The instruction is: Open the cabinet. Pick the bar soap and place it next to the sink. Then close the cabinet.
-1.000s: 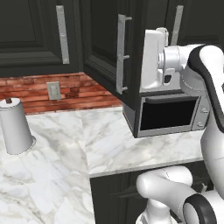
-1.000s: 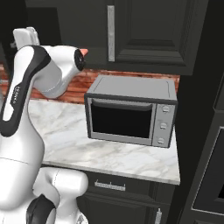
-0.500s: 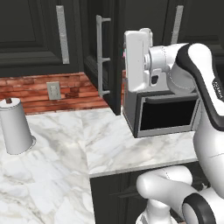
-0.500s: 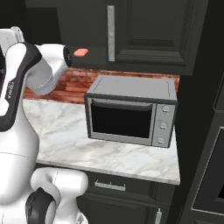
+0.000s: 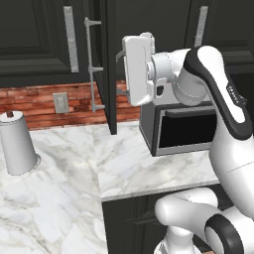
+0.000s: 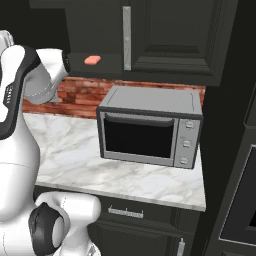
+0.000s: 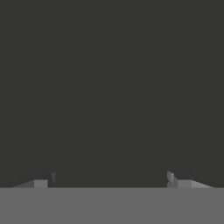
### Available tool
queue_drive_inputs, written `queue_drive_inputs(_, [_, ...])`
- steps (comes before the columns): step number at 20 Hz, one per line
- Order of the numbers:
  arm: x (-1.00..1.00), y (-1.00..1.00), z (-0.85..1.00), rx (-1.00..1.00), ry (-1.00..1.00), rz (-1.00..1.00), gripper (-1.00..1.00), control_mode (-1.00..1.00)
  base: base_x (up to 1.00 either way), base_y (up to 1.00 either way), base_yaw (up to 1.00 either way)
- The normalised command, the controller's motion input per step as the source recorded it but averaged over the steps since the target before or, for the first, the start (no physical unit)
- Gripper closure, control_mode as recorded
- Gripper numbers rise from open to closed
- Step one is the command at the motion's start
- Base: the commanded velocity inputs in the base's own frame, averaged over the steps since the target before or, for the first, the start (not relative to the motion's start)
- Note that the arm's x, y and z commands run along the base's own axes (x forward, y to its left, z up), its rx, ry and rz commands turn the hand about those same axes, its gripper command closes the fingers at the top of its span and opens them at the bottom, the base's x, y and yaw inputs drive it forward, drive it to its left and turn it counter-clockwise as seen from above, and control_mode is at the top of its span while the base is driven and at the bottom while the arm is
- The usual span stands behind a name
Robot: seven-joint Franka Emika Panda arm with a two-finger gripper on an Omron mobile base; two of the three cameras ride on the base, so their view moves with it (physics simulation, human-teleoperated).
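- Cabinet (image 5: 106, 64) door stands swung out, seen edge-on in the left base view, with its bar handle (image 5: 91, 64) on the left face. The door is open far enough to expose the shelf.
- Soap (image 6: 92, 60) lies flat on the cabinet shelf, up and left of the microwave (image 6: 150, 127), near the front edge. The sink cannot be located from these views.
- Gripper (image 7: 111, 179) has its fingers spread wide apart and holds nothing. In the hand view a dark, featureless surface lies ahead of the fingertips; what it is cannot be told.
- Hand (image 5: 136, 69) sits just right of the door edge, in front of the microwave top.
- Step in hand, as judged: finish the door swing, then reach for the soap.
- Procedure: keep the fingers spread, bring the hand round the door edge without striking it, align both fingers across the short sides of the soap, then lower and grip.
- Risk: a flat bar near the shelf edge may slide away if touched by one finger first.
- Change from one second ago: the door has swung further left, and the hand has followed it leftward, away from the microwave.
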Motion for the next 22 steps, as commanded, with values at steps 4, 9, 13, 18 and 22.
queue_drive_inputs(4, [-0.09, -0.06, 0.0, -0.02, -0.03, 0.01, -1.0, -1.0, 0.0, 0.0, 0.0])
queue_drive_inputs(9, [-0.69, -0.61, 0.11, -0.04, -0.22, 0.0, -1.0, -1.0, 0.0, 0.0, 0.0])
queue_drive_inputs(13, [-0.89, -0.7, 0.1, -0.05, -0.28, 0.0, -1.0, -1.0, 0.0, 0.0, 0.0])
queue_drive_inputs(18, [-0.54, -0.65, 0.0, -0.17, -0.3, 0.0, -1.0, -1.0, 0.0, 0.0, 0.0])
queue_drive_inputs(22, [-0.26, -0.45, 0.0, -0.27, -0.28, 0.01, -1.0, -1.0, 0.0, 0.0, 0.0])
